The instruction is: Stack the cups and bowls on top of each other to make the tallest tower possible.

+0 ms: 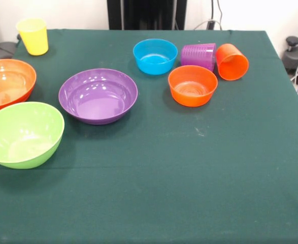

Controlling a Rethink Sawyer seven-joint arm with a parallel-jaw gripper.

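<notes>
Green cloth covers the whole bench, and from where I'm standing the pincer isn't showing at all, so I can't tell whether it's spread or pressed together. Only the dark pedestal pokes in at the far edge. With no pincer to measure from, I'll place stuff against that pedestal instead.

Nothing's stacked. Every piece sits on its own on the cloth:

- blue bowl is closest to the pedestal, just in front of it, upright
- purple cup lies on its side right beside the blue bowl, and the orange cup is tipped over next to it, mouth facing me. Those two look like they're touching
- small orange bowl sits just in front of the purple cup, close to it and to the blue bowl
- purple bowl is upright, a bit further toward me and off to the other side
- yellow cup stands upright at the far corner, well apart from the other cups
- big orange bowl is cut off by the picture's edge, and the lime bowl sits just in front of it, pretty much touching
</notes>
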